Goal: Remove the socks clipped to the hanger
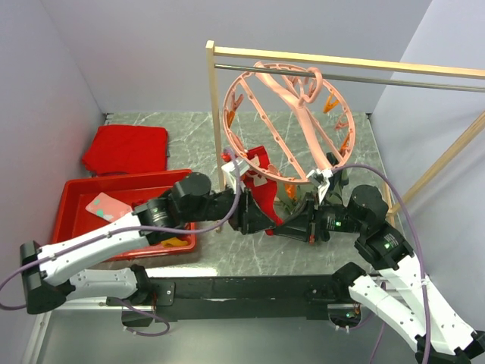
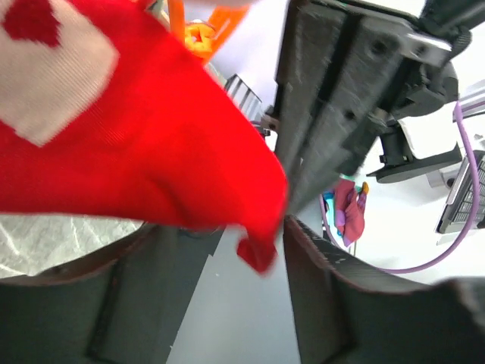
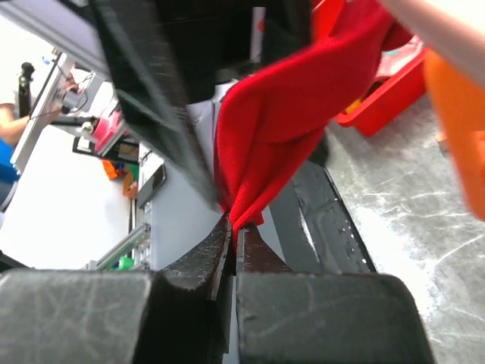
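You see the salmon-pink hanger [image 1: 282,92] suspended by its hook from the metal rail [image 1: 394,76] of the wooden rack [image 1: 216,114], tilted with its ring facing the arms. A red sock [image 1: 261,180] hangs from the ring's near lower edge, between the two grippers.

Your right gripper [image 3: 231,227] has its jaws pressed together on the lower tip of the red sock. In the right wrist view the fabric rises out of the pinch in a fold. An orange clip [image 3: 462,136] shows blurred at the right edge of that view.

Your left gripper [image 2: 223,250] stands wide. Its two fingers [image 2: 341,303] sit well apart, with the sock's pale-patched body above them and a loose corner dangling into the gap. You cannot tell from the pictures whether either finger touches the cloth.

On the left of the marbled table [image 1: 189,144] a red bin [image 1: 72,205] holds a pink sock [image 1: 107,205] with teal marks. A folded red cloth [image 1: 125,148] lies behind the bin.
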`<state>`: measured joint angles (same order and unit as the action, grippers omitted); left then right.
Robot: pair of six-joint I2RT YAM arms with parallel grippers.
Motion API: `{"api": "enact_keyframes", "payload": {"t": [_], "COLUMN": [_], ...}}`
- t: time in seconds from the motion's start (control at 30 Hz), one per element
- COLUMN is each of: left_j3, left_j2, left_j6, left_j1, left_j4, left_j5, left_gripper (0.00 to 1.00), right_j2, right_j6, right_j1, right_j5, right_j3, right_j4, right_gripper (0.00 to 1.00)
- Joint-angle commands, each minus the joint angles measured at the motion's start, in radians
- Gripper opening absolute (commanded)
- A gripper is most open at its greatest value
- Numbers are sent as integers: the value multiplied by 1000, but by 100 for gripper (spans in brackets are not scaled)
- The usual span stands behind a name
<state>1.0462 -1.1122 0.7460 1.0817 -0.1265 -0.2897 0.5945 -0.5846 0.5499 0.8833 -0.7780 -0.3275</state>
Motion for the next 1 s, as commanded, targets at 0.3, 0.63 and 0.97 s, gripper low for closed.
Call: {"api": "enact_keyframes", "payload": {"t": [0.3, 0.63, 0.97], "left_j3": [-9, 26, 34], "left_j2": [252, 295, 287], "left_j6": [-28, -13, -20], "left_j1": [7, -6, -9], "left_j4": [-122, -125, -111], "left_j5": [362, 537, 514], "left_gripper": [74, 84, 83], "right_j2": [-58, -148, -331], "right_j6": [31, 86, -7], "right_j1": [1, 1, -1], "right_j5": [-24, -27, -309], "right_j3": [31, -26, -63], "right_j4": [-68, -272, -387], "right_gripper": [0, 0, 0]}}
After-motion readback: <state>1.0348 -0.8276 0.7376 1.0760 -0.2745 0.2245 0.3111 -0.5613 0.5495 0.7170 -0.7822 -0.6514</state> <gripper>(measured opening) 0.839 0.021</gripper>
